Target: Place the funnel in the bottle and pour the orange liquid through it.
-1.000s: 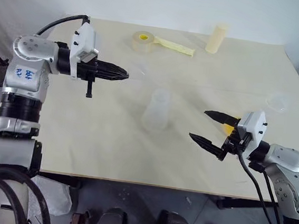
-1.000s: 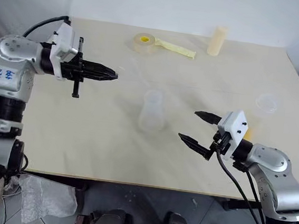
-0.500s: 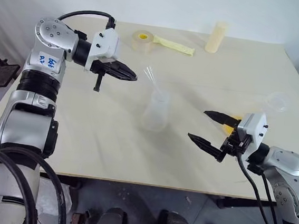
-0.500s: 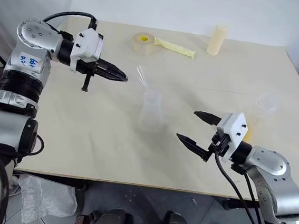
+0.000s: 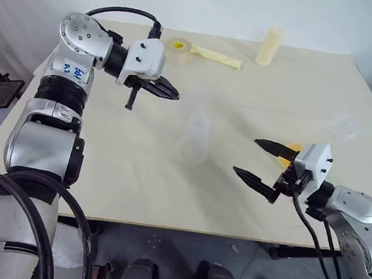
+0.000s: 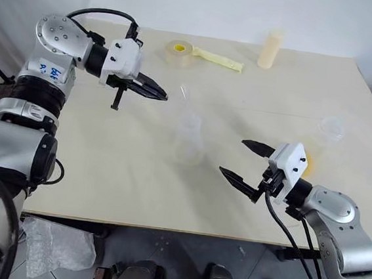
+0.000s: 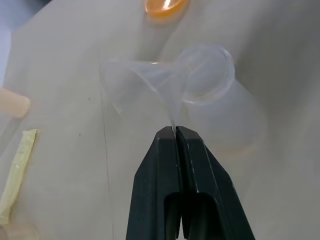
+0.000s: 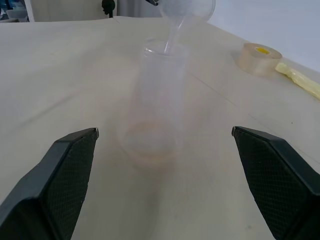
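Note:
The clear flask-shaped bottle (image 5: 195,137) stands upright mid-table. My left gripper (image 5: 175,96) hovers up and to its left, shut on the rim of the transparent funnel (image 7: 145,85). The funnel hangs tilted, and its spout (image 8: 169,42) reaches the bottle's mouth (image 7: 207,75); whether it is inside I cannot tell. The orange liquid (image 7: 162,5) sits in a low clear container just behind my right gripper (image 5: 245,156). That gripper is open and empty, level with the table, pointing at the bottle (image 8: 152,105) from the right.
A tape roll (image 5: 177,48) with a yellow strip (image 5: 219,57) and a cream cylinder (image 5: 269,47) stand along the far edge. A clear cup (image 5: 345,126) sits near the right edge. Bare tabletop lies left and in front of the bottle.
My left arm has swung right toward the bottle and rolled its wrist, bringing the funnel from close by on the left to over the bottle's mouth. The right gripper has stayed put.

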`<action>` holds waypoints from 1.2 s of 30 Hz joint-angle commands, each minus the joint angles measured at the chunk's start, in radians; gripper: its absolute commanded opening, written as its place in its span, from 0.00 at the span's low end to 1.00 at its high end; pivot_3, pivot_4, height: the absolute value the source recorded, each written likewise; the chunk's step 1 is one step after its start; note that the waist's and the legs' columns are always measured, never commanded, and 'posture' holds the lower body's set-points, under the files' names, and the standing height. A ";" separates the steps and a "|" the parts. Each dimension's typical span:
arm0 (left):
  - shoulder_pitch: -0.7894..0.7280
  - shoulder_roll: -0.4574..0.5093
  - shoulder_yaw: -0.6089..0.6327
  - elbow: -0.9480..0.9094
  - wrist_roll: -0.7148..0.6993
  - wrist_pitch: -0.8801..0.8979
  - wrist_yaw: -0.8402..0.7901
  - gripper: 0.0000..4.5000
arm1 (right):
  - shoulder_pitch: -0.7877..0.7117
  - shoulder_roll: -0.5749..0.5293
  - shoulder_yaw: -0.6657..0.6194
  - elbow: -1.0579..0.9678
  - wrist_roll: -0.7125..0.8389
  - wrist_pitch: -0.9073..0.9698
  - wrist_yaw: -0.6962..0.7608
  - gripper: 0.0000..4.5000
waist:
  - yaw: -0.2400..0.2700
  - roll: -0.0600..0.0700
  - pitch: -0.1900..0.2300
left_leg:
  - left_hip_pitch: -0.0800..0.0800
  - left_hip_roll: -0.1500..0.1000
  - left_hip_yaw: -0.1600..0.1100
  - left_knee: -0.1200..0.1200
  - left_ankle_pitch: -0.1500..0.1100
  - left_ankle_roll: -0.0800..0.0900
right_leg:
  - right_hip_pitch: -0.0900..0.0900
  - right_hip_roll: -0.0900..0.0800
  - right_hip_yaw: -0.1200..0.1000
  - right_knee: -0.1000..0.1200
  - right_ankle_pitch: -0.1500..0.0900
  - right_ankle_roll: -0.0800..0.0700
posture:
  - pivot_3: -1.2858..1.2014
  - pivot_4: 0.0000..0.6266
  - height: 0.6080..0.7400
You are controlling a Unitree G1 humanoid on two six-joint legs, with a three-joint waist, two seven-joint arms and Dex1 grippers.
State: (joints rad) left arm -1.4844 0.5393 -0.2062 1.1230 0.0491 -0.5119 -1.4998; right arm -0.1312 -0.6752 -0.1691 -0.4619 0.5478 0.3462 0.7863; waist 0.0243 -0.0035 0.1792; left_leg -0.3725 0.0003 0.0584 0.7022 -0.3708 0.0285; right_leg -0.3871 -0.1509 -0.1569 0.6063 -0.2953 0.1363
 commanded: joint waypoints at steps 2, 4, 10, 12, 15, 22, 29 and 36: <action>-0.064 -0.014 -0.012 0.021 0.039 -0.072 -0.010 0.00 | -0.006 0.010 -0.012 -0.011 -0.009 -0.032 -0.003 1.00 | 0.001 0.000 0.000 | 0.000 0.000 0.000 0.000 0.000 0.000 | 0.000 0.000 0.000 0.000 0.000 0.000 | 0.52 0.24 1.00; -0.074 -0.017 -0.023 0.030 0.060 -0.095 -0.016 0.09 | -0.007 0.013 -0.009 -0.009 -0.011 -0.035 -0.003 1.00 | 0.000 0.000 0.000 | -0.001 0.000 0.001 0.000 0.000 0.000 | -0.001 0.000 0.000 0.000 0.000 0.000 | 0.52 0.24 1.00; -0.094 -0.030 -0.034 0.042 0.092 -0.136 -0.002 0.46 | -0.001 0.020 -0.008 -0.007 -0.020 -0.040 -0.006 1.00 | 0.000 0.000 0.000 | -0.002 0.000 0.003 0.000 0.000 0.000 | -0.004 0.000 0.000 0.001 0.000 0.000 | 0.52 0.24 1.00; -0.097 -0.032 -0.035 0.047 0.097 -0.147 0.000 0.60 | 0.000 0.022 -0.009 -0.009 -0.021 -0.037 -0.008 1.00 | 0.000 0.000 0.000 | -0.002 0.000 0.004 0.000 0.000 0.000 | -0.004 0.000 0.000 0.001 0.000 0.000 | 0.52 0.24 1.00; -0.108 -0.047 -0.020 0.051 0.083 -0.151 -0.003 0.80 | 0.001 0.022 -0.008 -0.004 -0.026 -0.041 -0.005 1.00 | 0.000 0.000 0.000 | -0.002 0.000 0.004 0.000 0.000 0.000 | -0.005 0.000 0.001 0.002 0.000 0.000 | 0.52 0.24 1.00; -0.113 -0.061 0.002 0.049 0.068 -0.142 -0.015 1.00 | -0.014 0.025 -0.002 0.012 -0.032 -0.047 -0.004 1.00 | -0.002 0.000 0.000 | -0.003 0.000 0.004 0.000 0.000 0.000 | -0.005 -0.001 0.000 0.002 0.000 0.000 | 0.52 0.24 1.00; -0.121 -0.079 0.033 0.028 0.023 -0.107 -0.065 1.00 | -0.020 0.027 -0.003 0.023 -0.039 -0.054 0.001 1.00 | 0.000 0.000 0.000 | -0.003 0.000 0.004 0.001 0.000 0.000 | -0.005 -0.001 0.000 0.003 0.000 0.000 | 0.52 0.24 1.00; -0.092 -0.080 0.007 -0.060 -0.070 -0.033 -0.115 1.00 | -0.022 0.027 -0.003 0.030 -0.044 -0.061 -0.001 1.00 | -0.001 0.000 0.000 | -0.003 0.001 0.004 0.001 0.000 0.000 | -0.005 -0.001 0.000 0.003 0.000 0.000 | 0.52 0.24 1.00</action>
State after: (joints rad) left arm -1.5594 0.4523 -0.1988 1.1145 0.0269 -0.5627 -1.5021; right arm -0.1442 -0.6531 -0.1625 -0.4220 0.5048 0.3068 0.7846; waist 0.0230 -0.0039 0.1795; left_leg -0.3755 0.0008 0.0624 0.7030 -0.3707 0.0288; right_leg -0.3925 -0.1515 -0.1565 0.6096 -0.2953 0.1362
